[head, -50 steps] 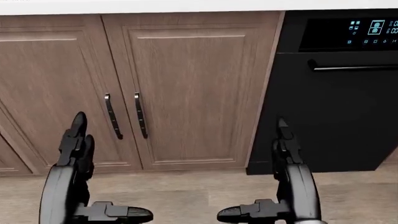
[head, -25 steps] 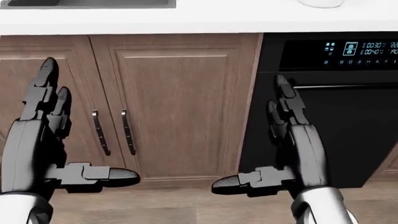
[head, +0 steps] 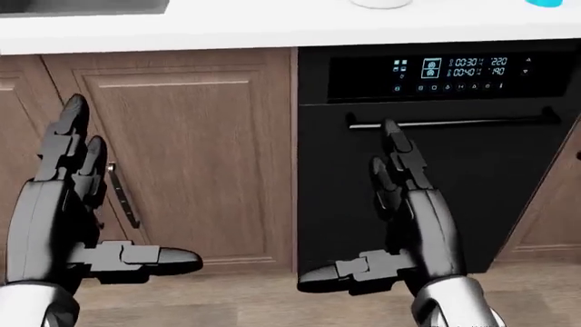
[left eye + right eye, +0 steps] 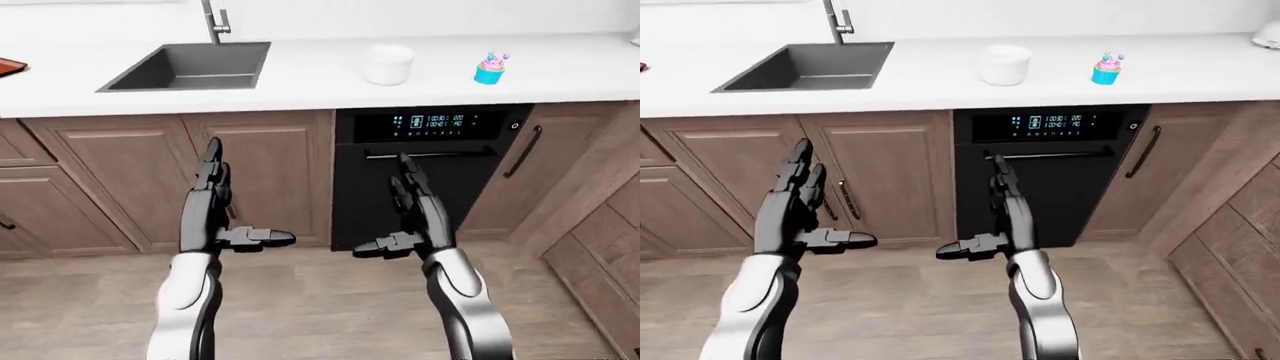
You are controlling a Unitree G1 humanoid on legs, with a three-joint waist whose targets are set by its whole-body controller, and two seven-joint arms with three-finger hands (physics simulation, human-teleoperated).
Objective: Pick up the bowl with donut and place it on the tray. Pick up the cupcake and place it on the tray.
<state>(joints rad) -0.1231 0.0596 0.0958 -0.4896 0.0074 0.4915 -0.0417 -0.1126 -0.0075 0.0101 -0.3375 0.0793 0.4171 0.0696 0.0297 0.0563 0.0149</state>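
A white bowl (image 4: 388, 64) stands on the white counter (image 4: 300, 82), right of the sink; its inside is hidden from here. A cupcake (image 4: 489, 69) with a blue cup and pink top stands to the bowl's right. An orange tray edge (image 4: 8, 67) shows at the counter's far left. My left hand (image 4: 238, 201) and right hand (image 4: 384, 210) are open and empty, fingers up, thumbs pointing inward. They hang well below the counter, level with the cabinet doors and the black appliance.
A dark sink (image 4: 190, 66) with a faucet (image 4: 214, 22) is set in the counter. A black appliance with a lit display (image 3: 436, 157) sits under the bowl, wooden cabinets (image 3: 191, 157) beside it. A wooden cabinet side (image 4: 600, 225) stands at right. A white object (image 4: 1270, 34) shows at the far right.
The whole picture has shifted: the camera moved up and to the right, so the black appliance now sits nearer the middle. Both hands rose in view and stay open.
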